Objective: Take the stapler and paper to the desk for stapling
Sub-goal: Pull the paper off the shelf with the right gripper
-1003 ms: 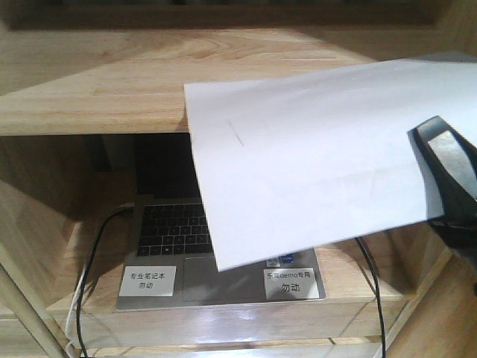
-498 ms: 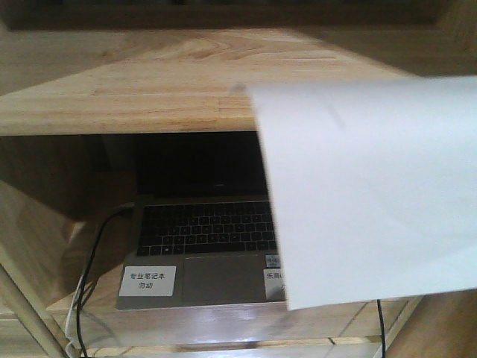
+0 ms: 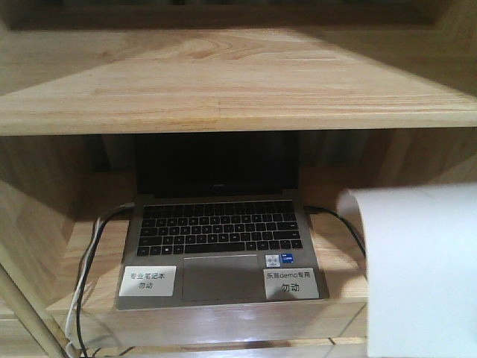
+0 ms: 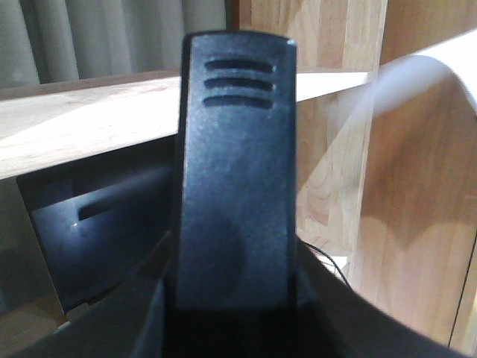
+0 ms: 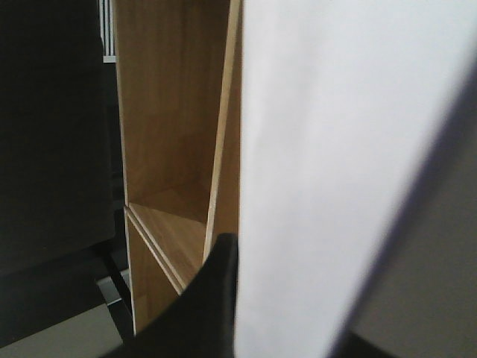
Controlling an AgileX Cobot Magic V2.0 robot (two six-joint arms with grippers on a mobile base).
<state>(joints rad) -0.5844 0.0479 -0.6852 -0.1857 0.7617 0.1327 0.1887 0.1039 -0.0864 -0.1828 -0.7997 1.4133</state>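
The black stapler [image 4: 235, 186] fills the middle of the left wrist view, rising from between the dark jaws of my left gripper [image 4: 235, 317], which is shut on it. The white paper [image 3: 421, 276] hangs curled at the lower right of the front view, in front of the shelf unit. In the right wrist view the paper [image 5: 335, 164] covers the right half, and my right gripper [image 5: 283, 313] is shut on it, with one black finger [image 5: 216, 298] on its left face. A strip of paper [image 4: 417, 74] also shows in the left wrist view. The desk is out of view. Neither gripper shows in the front view.
A light-wood shelf unit [image 3: 223, 97] faces me. An open grey laptop [image 3: 221, 246] sits in the compartment below its top board, with two white labels [image 3: 147, 281] on the palm rest. Black and white cables [image 3: 86, 283] run down its left side, a black one [image 3: 339, 224] on the right.
The paper has swung from across the shelf front to the right and down, uncovering the laptop. The right gripper, visible earlier at the right edge, has left the front view.
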